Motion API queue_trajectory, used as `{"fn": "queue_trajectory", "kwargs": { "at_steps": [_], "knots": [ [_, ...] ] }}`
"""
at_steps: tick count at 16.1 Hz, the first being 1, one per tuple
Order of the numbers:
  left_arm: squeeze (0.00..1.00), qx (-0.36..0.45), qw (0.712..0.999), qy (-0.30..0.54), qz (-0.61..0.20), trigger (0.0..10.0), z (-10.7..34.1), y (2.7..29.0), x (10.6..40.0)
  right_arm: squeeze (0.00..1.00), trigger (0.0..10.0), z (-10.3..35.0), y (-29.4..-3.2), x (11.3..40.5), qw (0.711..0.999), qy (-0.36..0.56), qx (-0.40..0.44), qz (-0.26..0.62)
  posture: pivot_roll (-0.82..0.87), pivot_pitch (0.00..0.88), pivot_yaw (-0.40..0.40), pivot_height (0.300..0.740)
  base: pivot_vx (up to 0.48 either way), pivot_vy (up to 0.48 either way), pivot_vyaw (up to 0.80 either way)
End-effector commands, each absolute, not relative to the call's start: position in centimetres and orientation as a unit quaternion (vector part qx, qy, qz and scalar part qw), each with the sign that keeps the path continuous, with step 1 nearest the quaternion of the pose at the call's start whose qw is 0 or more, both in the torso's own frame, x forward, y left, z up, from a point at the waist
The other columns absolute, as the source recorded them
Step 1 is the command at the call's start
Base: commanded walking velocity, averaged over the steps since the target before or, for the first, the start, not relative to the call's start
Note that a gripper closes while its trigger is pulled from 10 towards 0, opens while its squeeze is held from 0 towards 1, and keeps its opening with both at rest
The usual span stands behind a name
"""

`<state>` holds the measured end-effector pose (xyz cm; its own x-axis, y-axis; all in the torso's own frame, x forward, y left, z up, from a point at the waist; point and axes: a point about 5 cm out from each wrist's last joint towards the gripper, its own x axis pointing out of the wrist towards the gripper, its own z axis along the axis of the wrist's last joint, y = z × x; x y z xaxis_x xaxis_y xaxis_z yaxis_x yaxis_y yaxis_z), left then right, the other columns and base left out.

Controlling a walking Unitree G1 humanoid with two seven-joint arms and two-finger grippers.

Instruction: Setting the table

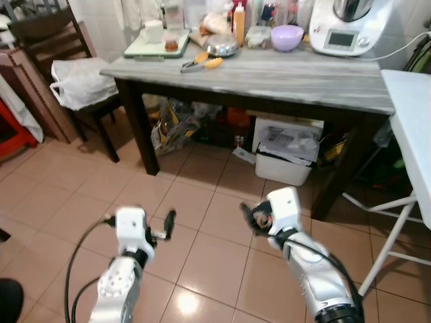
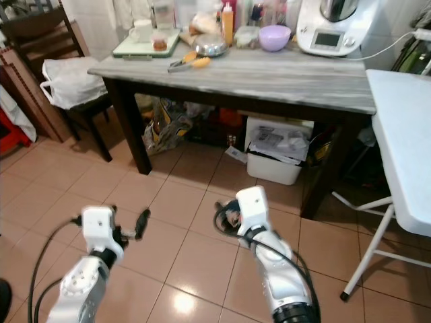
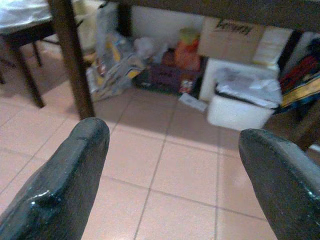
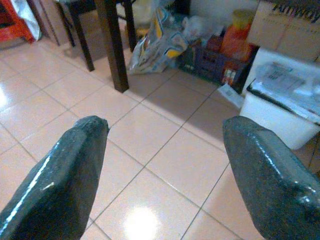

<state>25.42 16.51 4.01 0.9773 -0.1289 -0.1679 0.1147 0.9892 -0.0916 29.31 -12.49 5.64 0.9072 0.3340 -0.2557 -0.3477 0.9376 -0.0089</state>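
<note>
A dark-legged table with a grey wood top [image 1: 283,81] stands ahead of me. On its far side lie a purple bowl [image 1: 287,37], a steel lid [image 1: 222,46], yellow-handled tongs [image 1: 201,64] and a white mug [image 1: 153,31] on a pale tray [image 1: 149,49]. My left gripper [image 1: 167,227] hangs low over the tiled floor, well short of the table, open and holding nothing [image 3: 172,165]. My right gripper [image 1: 250,217] is at the same height to its right, also open and holding nothing [image 4: 165,165].
A white kitchen machine [image 1: 347,27] and bottles crowd the table's back. Under the table are a white bin [image 1: 286,158] and bags [image 1: 172,124]. A dark chair with a white bag [image 1: 81,81] stands left. A white folding table [image 1: 411,128] stands on the right.
</note>
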Motion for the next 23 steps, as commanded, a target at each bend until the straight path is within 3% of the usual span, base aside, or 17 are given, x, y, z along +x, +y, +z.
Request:
{"fn": "queue_trajectory", "kwargs": {
  "at_steps": [1, 4, 6, 10, 12, 17, 23],
  "knots": [
    [0.00, -0.032, 0.995, 0.088, -0.046, 10.0, 4.2, 17.3, 25.5, 0.00, 10.0, 6.1, -12.8, 29.8, 0.978, 0.117, -0.021, 0.170, -0.07, 0.024, 0.040, 0.740, 0.000, 0.000, 0.00],
    [0.00, -0.037, 0.995, 0.079, -0.049, 10.0, 4.3, 17.1, 25.7, 0.00, 10.0, 6.2, -12.8, 29.8, 0.979, 0.114, -0.017, 0.170, -0.08, 0.025, 0.047, 0.740, 0.000, 0.000, 0.00],
    [0.00, 0.009, 0.997, 0.062, -0.050, 10.0, 5.0, 17.7, 26.3, 0.00, 10.0, 6.1, -12.7, 30.2, 0.978, 0.106, -0.016, 0.181, -0.07, 0.032, 0.055, 0.740, 0.000, 0.000, 0.00],
    [0.00, 0.038, 0.997, 0.057, 0.044, 10.0, 5.0, 20.7, 25.8, 0.00, 10.0, 6.9, -12.6, 30.6, 0.976, 0.092, -0.019, 0.197, -0.06, 0.038, 0.022, 0.740, 0.000, 0.000, 0.00],
    [0.00, 0.032, 0.996, 0.062, 0.053, 10.0, 4.6, 20.9, 25.2, 0.00, 10.0, 6.7, -12.5, 30.6, 0.975, 0.090, -0.028, 0.203, -0.05, 0.041, 0.013, 0.740, 0.000, 0.000, 0.00],
    [0.00, -0.015, 0.998, 0.064, 0.015, 10.0, 4.2, 18.8, 24.3, 0.00, 10.0, 6.5, -12.4, 31.1, 0.975, 0.096, -0.039, 0.198, -0.03, 0.048, 0.007, 0.740, 0.000, 0.000, 0.00],
    [0.00, -0.047, 0.998, 0.027, -0.007, 10.0, 5.6, 17.0, 24.7, 0.00, 10.0, 6.9, -12.6, 31.1, 0.978, 0.080, -0.051, 0.187, -0.05, 0.054, 0.011, 0.740, 0.000, 0.000, -0.68]
  ]
}}
